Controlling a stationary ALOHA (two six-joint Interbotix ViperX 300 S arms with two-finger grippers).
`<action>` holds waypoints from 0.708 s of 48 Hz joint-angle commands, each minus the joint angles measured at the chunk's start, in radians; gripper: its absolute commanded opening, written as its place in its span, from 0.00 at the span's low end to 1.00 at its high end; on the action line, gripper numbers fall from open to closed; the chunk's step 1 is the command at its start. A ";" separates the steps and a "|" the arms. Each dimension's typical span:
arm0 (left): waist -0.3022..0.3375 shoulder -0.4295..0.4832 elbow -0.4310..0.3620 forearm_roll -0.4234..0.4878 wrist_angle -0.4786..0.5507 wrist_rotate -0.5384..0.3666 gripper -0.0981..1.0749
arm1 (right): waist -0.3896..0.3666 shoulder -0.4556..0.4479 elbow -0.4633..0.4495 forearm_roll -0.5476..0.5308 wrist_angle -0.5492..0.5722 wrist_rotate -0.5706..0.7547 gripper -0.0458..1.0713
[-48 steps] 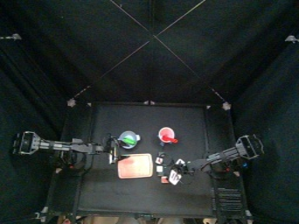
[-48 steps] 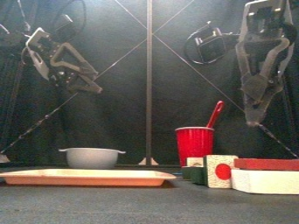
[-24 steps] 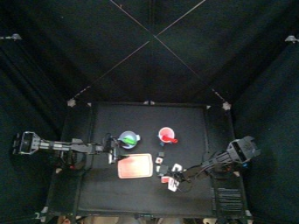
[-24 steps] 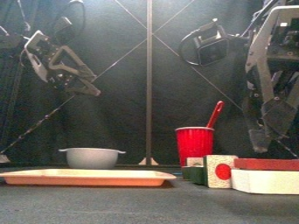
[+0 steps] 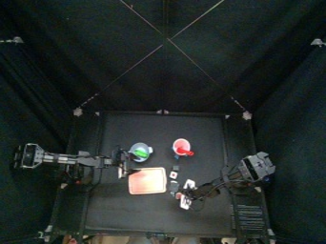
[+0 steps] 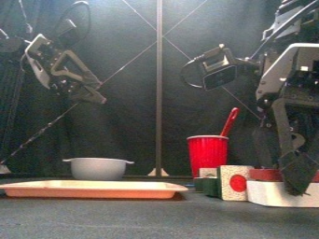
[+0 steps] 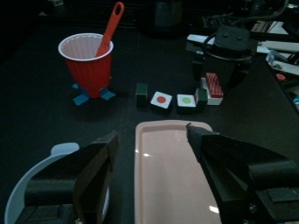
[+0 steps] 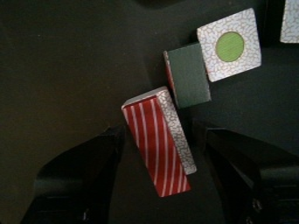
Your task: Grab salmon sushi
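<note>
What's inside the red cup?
A red stick-like handle, maybe a spoon, leans out of the red cup. Its lower end is hidden down inside, and the cup's wall covers anything else in there, so I cannot tell what lies at the bottom.

Salmon sushi [image 8: 159, 147]: small oblong block, orange-red top showing thin pale stripes, whitish speckled rice layer running along one long side. Lying flat on black table, red face pointing up, resting slightly skewed. Sitting at end of short row of small pieces, one corner touching or just beside dark green piece [image 8: 186, 76]. Standing at table's right in front view, red layer lying over white base.
</note>
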 commanded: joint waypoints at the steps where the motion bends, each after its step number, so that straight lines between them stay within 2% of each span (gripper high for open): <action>1: 0.003 -0.002 -0.011 -0.003 -0.009 0.002 0.90 | 0.003 -0.011 -0.015 -0.003 0.002 0.000 0.88; 9: 0.003 -0.002 -0.011 -0.003 -0.008 0.002 0.90 | 0.008 -0.009 -0.014 -0.003 0.006 0.000 0.84; 25: 0.003 -0.002 -0.009 -0.003 -0.009 0.000 0.90 | 0.018 -0.011 -0.015 -0.003 0.014 0.000 0.61; 34: 0.003 -0.002 -0.008 -0.003 -0.009 0.000 0.90 | 0.029 -0.061 -0.034 -0.005 0.040 -0.002 0.59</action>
